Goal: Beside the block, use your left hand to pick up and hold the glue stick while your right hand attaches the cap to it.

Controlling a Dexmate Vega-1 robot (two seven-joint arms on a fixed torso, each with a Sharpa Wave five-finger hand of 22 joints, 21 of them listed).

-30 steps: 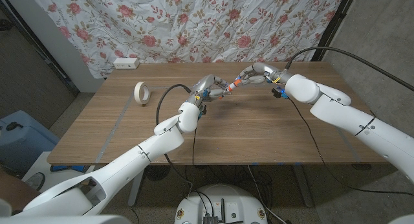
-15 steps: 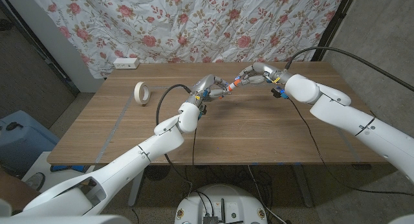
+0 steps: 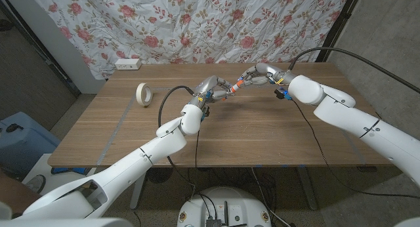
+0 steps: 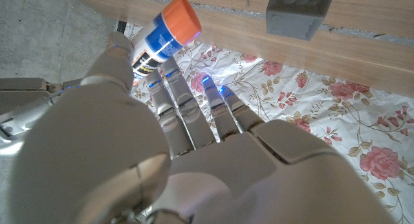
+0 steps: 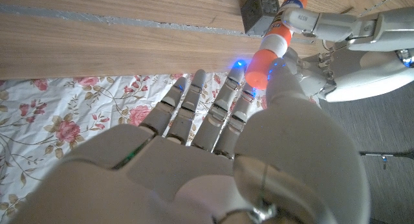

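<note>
Above the far middle of the wooden worktop (image 3: 216,132), both hands raised and meeting. Left hand (image 3: 213,88) pinching the glue stick (image 3: 234,87), thumb and fingertips on its white and blue body, orange end pointing away from the palm toward the other hand. In the left wrist view, glue stick (image 4: 162,39) seen standing out past the fingertips, its orange end (image 4: 181,18) uppermost in the grasp. Right hand (image 3: 261,75) grasping the orange cap (image 5: 262,67), pinched between thumb and fingers (image 5: 226,104), and held in line with the stick's tip; in the right wrist view cap and stick (image 5: 284,20) running end to end as one row, touching or nearly so, whether fully seated impossible to tell. Stick off the worktop, in the air between the two hands, tilted a little upward toward the right hand. Grey block (image 4: 299,11) resting on the worktop just beyond the hands, also visible in the right wrist view (image 5: 260,11) near the stick's far end. Roll of masking tape (image 3: 144,94) lying well apart on the left part of the worktop. White power strip (image 3: 128,63) at the far left edge, against the floral cloth (image 3: 197,23) hung behind. Black cables (image 3: 174,96) trailing across the worktop from each wrist.
</note>
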